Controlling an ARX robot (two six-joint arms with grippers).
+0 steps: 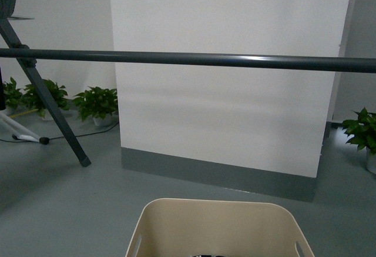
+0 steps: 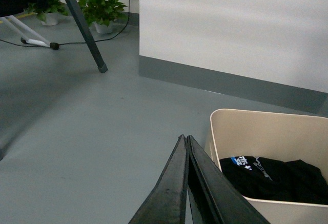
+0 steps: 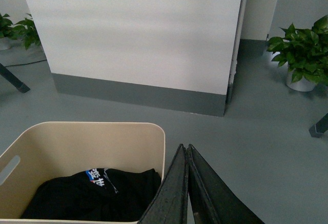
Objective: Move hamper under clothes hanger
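The cream hamper (image 1: 217, 224) stands on the grey floor at the bottom middle of the front view, its far rim and two slot handles showing. A black garment (image 2: 277, 175) with blue-white print lies inside it. The clothes hanger's dark grey bar (image 1: 194, 59) crosses the front view above and beyond the hamper, with a slanted leg (image 1: 50, 104) at the left. My left gripper (image 2: 184, 138) is shut just outside one side of the hamper (image 2: 266, 131), holding nothing. My right gripper (image 3: 184, 147) is shut just outside the other side of the hamper (image 3: 87, 142), also holding nothing.
A white wall block with a grey base (image 1: 223, 110) stands behind the bar. Potted plants sit at the left (image 1: 97, 104) and right (image 1: 364, 130). A white stand leg and black cable (image 1: 26, 133) lie on the floor at the left. Another rack foot (image 3: 319, 126) shows at the right.
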